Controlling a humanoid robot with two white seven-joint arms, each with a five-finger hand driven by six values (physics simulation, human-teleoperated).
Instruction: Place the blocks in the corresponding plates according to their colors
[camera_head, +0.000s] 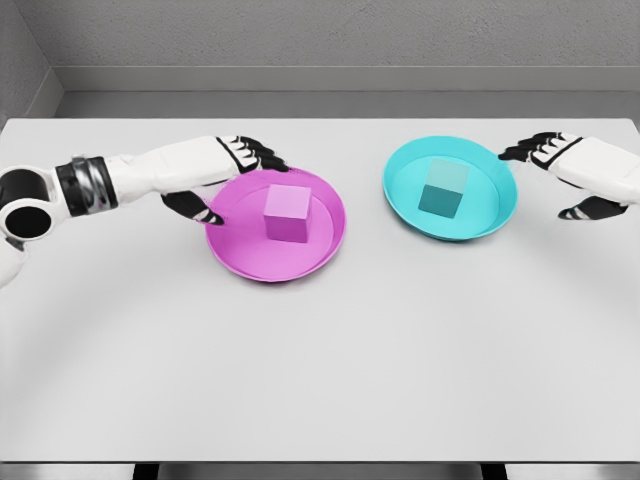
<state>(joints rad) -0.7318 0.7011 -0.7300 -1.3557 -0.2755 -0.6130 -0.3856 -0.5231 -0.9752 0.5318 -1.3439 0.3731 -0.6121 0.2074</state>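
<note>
A magenta block (287, 213) sits upright in the middle of the magenta plate (245, 262). In the cyan plate (494, 214) to its right rests a cyan block (443, 187). My left hand (232, 176) hovers at the magenta plate's left rim, fingers spread and holding nothing, clear of the block. My right hand (560, 175) is just right of the cyan plate, fingers also spread and empty.
Both plates stand on a white table (320, 380) whose back edge stands a little off a grey wall. The left arm (90, 185) stretches in low over the table's left side.
</note>
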